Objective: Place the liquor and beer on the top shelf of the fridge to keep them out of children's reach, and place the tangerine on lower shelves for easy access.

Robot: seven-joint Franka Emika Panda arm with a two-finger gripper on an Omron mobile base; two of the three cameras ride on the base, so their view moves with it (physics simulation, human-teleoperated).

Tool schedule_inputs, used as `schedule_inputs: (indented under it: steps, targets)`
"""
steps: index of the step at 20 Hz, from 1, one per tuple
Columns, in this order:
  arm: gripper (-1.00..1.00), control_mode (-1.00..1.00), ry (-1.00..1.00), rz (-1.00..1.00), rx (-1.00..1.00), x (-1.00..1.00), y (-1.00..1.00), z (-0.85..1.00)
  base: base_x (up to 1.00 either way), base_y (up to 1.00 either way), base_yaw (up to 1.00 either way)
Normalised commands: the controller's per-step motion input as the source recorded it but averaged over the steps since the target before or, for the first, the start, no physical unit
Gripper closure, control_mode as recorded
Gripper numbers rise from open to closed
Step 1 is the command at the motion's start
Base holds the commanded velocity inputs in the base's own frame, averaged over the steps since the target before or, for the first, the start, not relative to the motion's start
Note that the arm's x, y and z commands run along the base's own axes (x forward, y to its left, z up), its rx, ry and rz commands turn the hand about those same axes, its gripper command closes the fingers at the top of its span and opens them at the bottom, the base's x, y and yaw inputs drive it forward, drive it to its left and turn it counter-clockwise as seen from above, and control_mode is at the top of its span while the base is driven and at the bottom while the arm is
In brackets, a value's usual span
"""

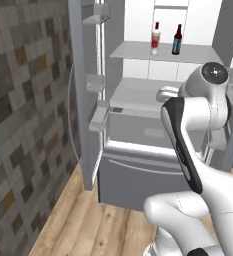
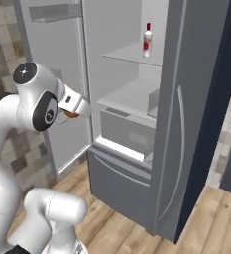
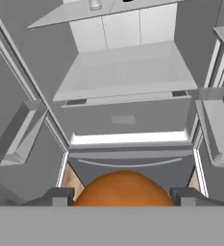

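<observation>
The robot's two-finger gripper (image 3: pixel 124 198) hugs the small round orange tangerine (image 3: pixel 124 189) between half-open fingers, facing the open grey fridge (image 3: pixel 128 125), so it can go on a low shelf.

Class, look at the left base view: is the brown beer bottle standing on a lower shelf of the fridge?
No. The beer stands upright beside the liquor on the top shelf.

No lettering can be read anywhere; the liquor (image 1: pixel 155 38) has a red-and-white label and the beer (image 1: pixel 176 40) a blue one, both too small to read.
</observation>
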Motion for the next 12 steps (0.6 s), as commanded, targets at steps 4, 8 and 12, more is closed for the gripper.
schedule_inputs:
  steps: [4, 8, 12]
  targets:
    - [1.00, 1.00, 0.00, 0.00, 0.00, 0.00, 0.00, 0.00, 0.50, 0.26, -0.24]
    - [1.00, 1.00, 0.00, 0.00, 0.00, 0.00, 0.00, 0.00, 0.53, 0.11, -0.24]
    - [1.00, 1.00, 0.00, 0.00, 0.00, 0.00, 0.00, 0.00, 0.55, 0.01, -0.23]
